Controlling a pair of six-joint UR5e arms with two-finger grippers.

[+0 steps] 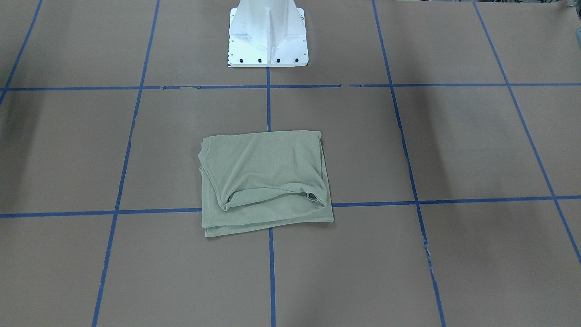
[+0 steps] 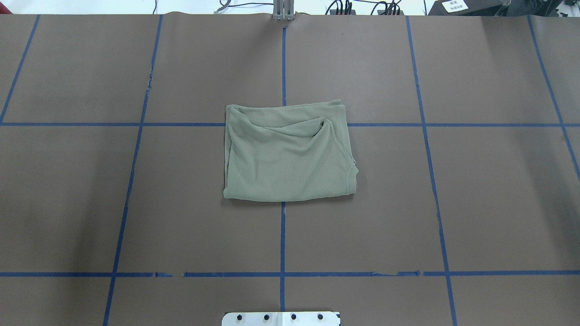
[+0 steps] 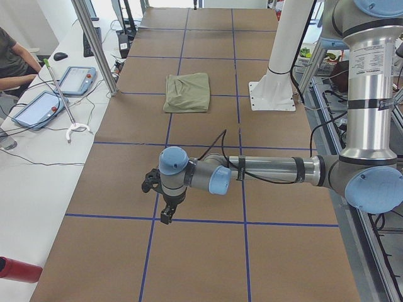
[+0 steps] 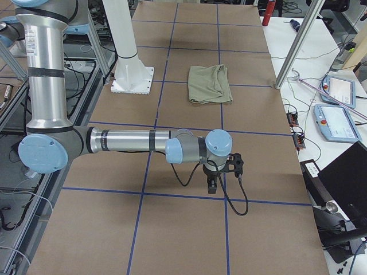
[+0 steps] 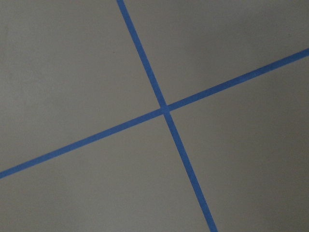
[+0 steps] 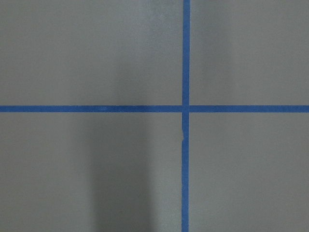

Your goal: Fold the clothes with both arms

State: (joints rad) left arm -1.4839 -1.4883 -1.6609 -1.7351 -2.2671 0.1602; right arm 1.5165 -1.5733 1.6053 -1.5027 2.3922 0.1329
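Sage-green shirt (image 2: 290, 158) lies folded, sleeves hidden; cannot tell whether left gripper (image 3: 166, 216) or right gripper (image 4: 212, 186) is clenched.

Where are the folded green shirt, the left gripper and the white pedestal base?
folded green shirt (image 2: 290, 163): overhead view, middle of top layer.
left gripper (image 3: 165, 217): exterior left view, between its fingertips.
white pedestal base (image 1: 290, 54): front-facing view, its foot plate.

The overhead and front-facing views look steeply down on the shirt (image 2: 290, 158) from opposite sides. Both end views see the shirt far off along the table (image 3: 201, 264); the wrist cameras face taped table, close
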